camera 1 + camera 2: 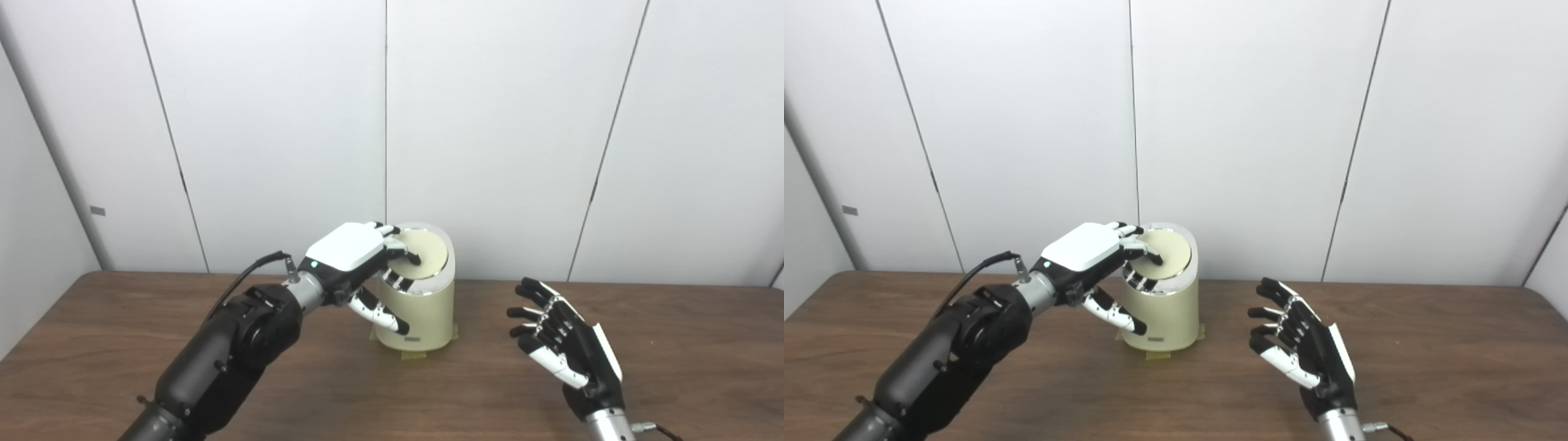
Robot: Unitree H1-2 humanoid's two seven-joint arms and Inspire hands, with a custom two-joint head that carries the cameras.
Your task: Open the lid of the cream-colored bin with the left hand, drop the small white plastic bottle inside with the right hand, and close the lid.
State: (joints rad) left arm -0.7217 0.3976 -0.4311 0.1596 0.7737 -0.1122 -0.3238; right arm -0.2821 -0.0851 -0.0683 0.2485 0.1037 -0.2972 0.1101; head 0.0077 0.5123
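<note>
One hand, the left hand (352, 254), is resting its spread fingers (404, 248) flat on the lid (422, 257) of the cream-colored bin (419, 306) at mid-worktop (122, 324), while the right hand (1304, 352) is hovering splayed and empty beside it (no bottle visible).

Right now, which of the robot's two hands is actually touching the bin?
The left hand: its fingers rest on the round lid of the cream-colored bin. The right hand hangs open beside the bin, apart from it, holding nothing.
</note>
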